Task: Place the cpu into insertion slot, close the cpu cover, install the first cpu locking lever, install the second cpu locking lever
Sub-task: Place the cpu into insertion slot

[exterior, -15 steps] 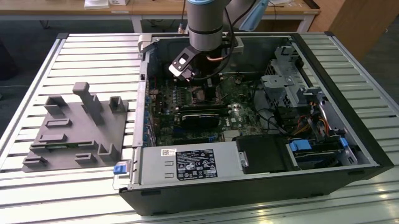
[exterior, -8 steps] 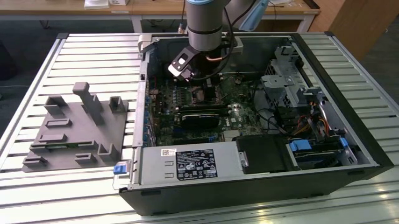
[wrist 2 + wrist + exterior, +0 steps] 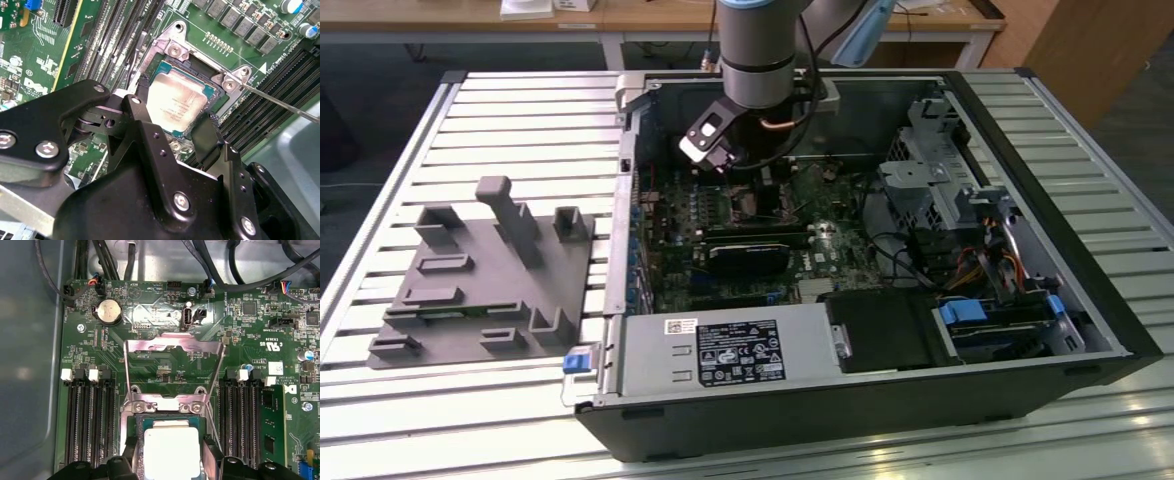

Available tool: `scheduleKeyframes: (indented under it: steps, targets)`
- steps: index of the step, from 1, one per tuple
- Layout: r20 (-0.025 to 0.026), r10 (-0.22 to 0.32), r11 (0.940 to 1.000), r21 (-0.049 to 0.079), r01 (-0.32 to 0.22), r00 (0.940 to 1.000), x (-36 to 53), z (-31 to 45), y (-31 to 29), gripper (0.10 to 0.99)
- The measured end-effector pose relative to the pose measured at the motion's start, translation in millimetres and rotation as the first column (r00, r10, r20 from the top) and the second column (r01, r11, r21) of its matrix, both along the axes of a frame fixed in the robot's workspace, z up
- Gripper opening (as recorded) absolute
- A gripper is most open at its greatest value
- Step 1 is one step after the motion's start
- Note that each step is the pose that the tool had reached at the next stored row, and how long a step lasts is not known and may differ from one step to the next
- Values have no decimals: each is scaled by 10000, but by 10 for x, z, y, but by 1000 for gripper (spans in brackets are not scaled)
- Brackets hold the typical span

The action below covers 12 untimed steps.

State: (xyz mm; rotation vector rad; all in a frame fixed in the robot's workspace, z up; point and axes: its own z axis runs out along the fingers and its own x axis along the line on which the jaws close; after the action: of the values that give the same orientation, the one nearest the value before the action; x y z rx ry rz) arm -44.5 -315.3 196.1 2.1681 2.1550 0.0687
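The cpu (image 3: 177,100), a flat square chip with a pale metal top, lies in the insertion slot (image 3: 199,65) on the green board, level inside the black rim. My gripper (image 3: 172,107) reaches down over it, and its black fingers (image 3: 202,135) stand open at two opposite edges of the chip. In the first wrist view the cpu (image 3: 170,447) shows between the fingertips. Behind it the cpu cover (image 3: 172,346) stands raised on its hinge. A thin metal locking lever (image 3: 280,102) sticks out free beside the socket. In the exterior view the gripper (image 3: 747,180) hangs inside the open computer case.
Long black memory slots (image 3: 87,425) flank the socket, with a green memory stick (image 3: 272,425) on one side. A black card (image 3: 754,255), the power supply (image 3: 720,355), drive cages and cables crowd the case. A grey fixture block (image 3: 474,275) sits on the slatted table at the exterior view's left.
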Motion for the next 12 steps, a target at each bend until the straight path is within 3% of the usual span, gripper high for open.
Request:
scheduleKeyframes:
  steps: [12]
  targets:
    - [0,-345,9994,7,345,9994,0,-2,39,616]
